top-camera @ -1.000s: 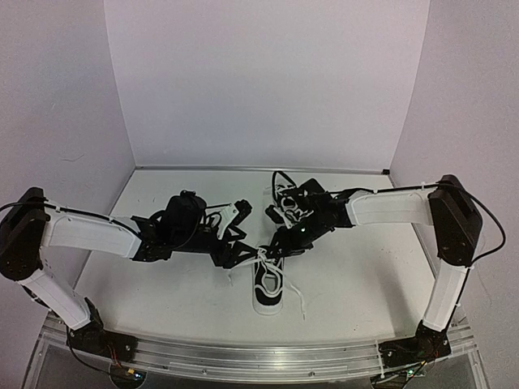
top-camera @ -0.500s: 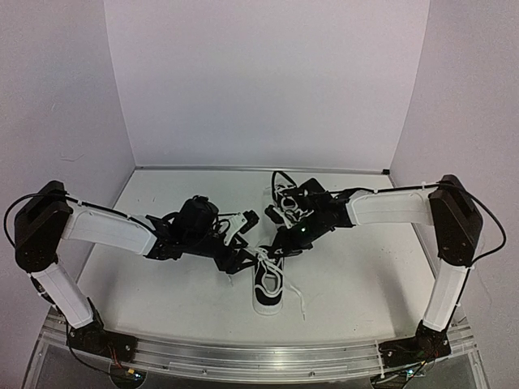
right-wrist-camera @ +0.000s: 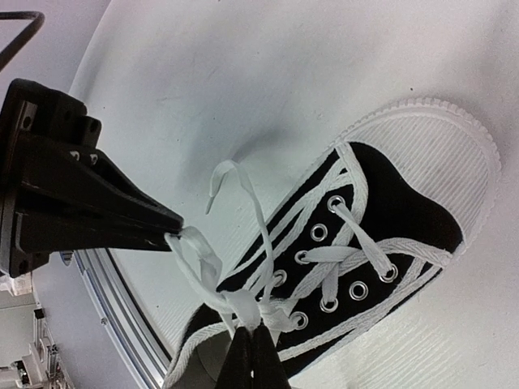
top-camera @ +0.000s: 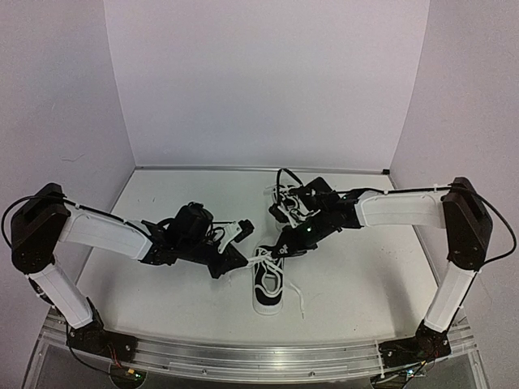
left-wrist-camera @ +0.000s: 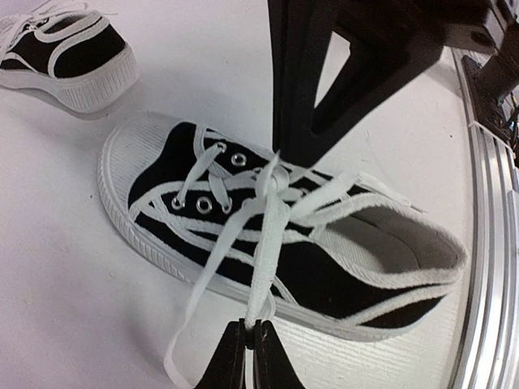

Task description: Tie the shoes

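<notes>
The left hand (left-wrist-camera: 250,350) is clenched, its two fingertips pressed together on a strand of white lace (left-wrist-camera: 270,223) that runs taut from them up to the crossing over the tongue of the near shoe (left-wrist-camera: 332,271). That shoe, black with a white ribbed toe cap and sole, lies on the tabletop (top-camera: 369,271) just ahead of and below this hand's fingertips, its toe to their left and its open heel to their right. A loose loop of lace trails onto the tabletop just left of the fingertips. The right hand (right-wrist-camera: 251,355) is also clenched, pinching the lace at the bunched crossing above the top eyelets. The shoe lies directly under its fingertips, with the toe cap ahead and to their right. From the right wrist's view the pulled strand stretches away leftward to the tip of the left hand, and a free lace end curls on the tabletop beyond it. The second shoe (left-wrist-camera: 69,53) sits well apart from the left hand, beyond the near shoe's toe.
</notes>
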{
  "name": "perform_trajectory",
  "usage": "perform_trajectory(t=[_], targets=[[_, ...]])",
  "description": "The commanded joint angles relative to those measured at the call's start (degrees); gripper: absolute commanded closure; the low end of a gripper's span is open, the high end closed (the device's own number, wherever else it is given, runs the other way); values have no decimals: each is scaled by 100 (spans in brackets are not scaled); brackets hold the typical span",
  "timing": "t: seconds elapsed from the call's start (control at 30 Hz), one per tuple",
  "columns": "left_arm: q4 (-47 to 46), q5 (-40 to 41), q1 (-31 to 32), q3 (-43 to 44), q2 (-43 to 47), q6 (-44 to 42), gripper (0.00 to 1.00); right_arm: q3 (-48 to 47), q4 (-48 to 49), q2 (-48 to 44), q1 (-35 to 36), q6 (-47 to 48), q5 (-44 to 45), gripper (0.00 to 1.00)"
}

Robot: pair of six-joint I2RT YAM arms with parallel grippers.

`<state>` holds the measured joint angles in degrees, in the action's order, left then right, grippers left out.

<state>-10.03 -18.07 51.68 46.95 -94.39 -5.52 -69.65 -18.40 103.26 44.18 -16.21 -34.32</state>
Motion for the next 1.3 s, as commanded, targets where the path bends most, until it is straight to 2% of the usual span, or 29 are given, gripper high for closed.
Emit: perform_trajectory(t=[0.0,0.07,0.13,0.23,0.37,0.53,0.73,0.8,0.87,1.07,1.27], targets=[[-130,-55,-26,-321,602,-111,95,77,129,-243,29,-26,-92,100],[-87,45,-26,-326,730,-210,88,102,206,-207,29,-62,-129,100],[-23,101,-26,-281,831,-360,68,130,295,-193,30,-102,-182,100],[65,172,-26,-136,872,-568,53,149,371,-207,38,-159,-215,100],[97,209,-26,131,725,-792,45,179,440,-219,46,-208,-232,100],[182,86,-15,562,246,-1025,43,231,512,-226,46,-250,-232,100],[299,-265,-15,817,-166,-1211,45,302,521,-270,46,-260,-131,100],[329,-401,-18,809,-210,-1221,48,337,529,-290,46,-260,-102,100],[377,-493,-18,775,-225,-1232,57,372,536,-318,46,-266,-66,100],[342,-354,-26,499,-102,-1111,98,480,539,-442,38,-281,65,100],[358,-158,-33,308,-80,-975,100,709,631,-668,-24,-335,255,100]])
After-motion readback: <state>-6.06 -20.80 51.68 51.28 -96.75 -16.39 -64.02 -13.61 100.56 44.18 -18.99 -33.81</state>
